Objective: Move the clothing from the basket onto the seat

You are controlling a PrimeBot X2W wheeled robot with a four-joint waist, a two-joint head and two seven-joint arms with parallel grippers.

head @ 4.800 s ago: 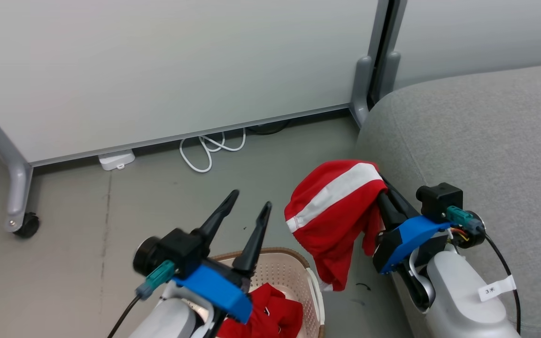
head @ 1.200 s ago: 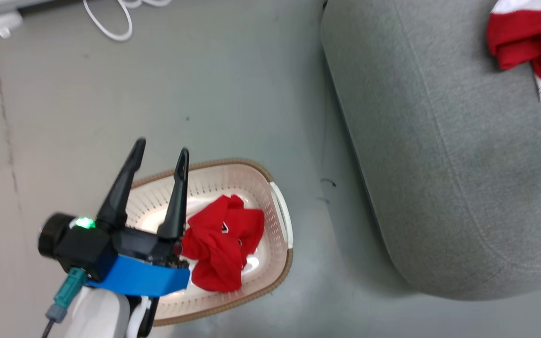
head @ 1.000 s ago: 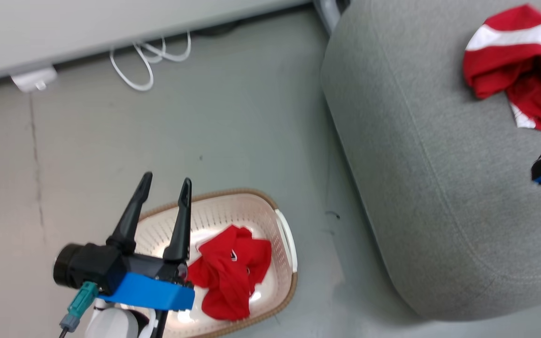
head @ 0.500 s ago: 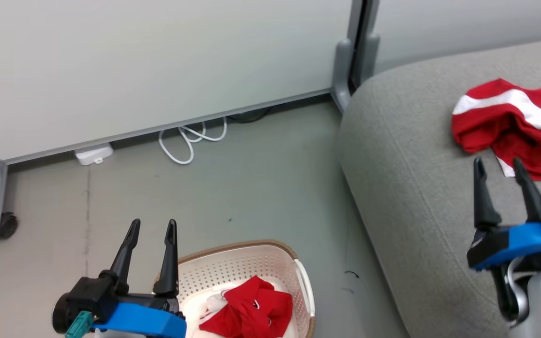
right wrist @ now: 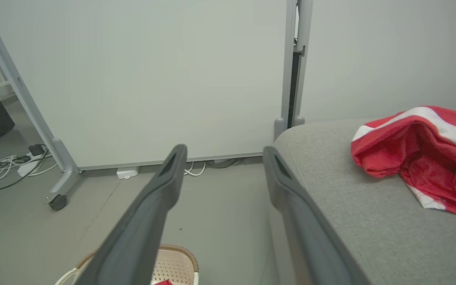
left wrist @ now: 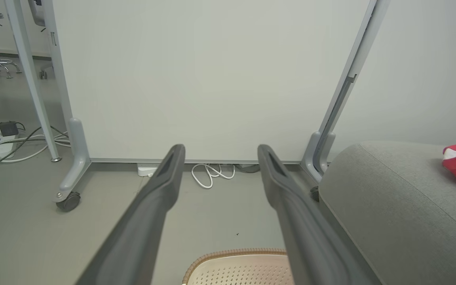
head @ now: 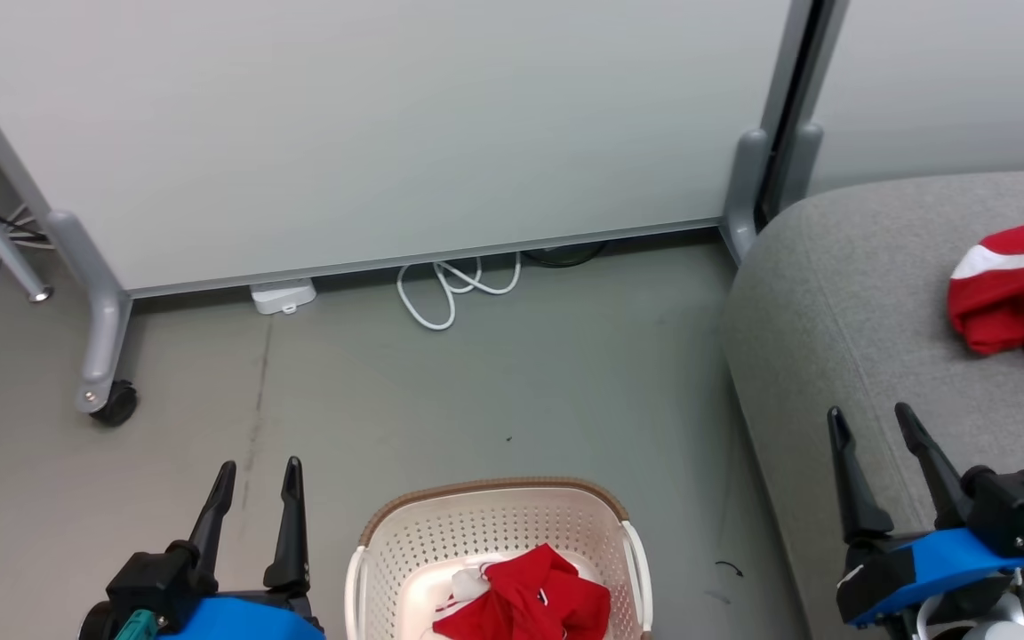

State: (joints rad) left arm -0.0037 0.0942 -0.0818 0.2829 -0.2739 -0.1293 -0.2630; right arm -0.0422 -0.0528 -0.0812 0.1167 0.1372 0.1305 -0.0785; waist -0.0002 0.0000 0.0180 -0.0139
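Two pincers: my left pincer and my right pincer each stand with their fingers spread wide apart. Nothing is between them, and the tips point away from me.
Basket: the basket sits on the floor between my two pincers. It is nearer the left pincer, just to that pincer's right and below its fingertips.
Clothing in basket: a crumpled red garment with a bit of white lies inside the basket, to the right of my left pincer and apart from its fingers.
Seat: the sofa spreads beneath and ahead of my right pincer. Its rounded edge runs just to that pincer's left.
Clothing on seat: a striped red garment with a white band rests on the sofa, ahead of my right pincer and off to its right, clear of the fingertips.
Farther out: a white cable lies looped on the floor ahead of both pincers, at the foot of a pale partition panel. A caster wheel stands ahead of my left pincer and to its left.
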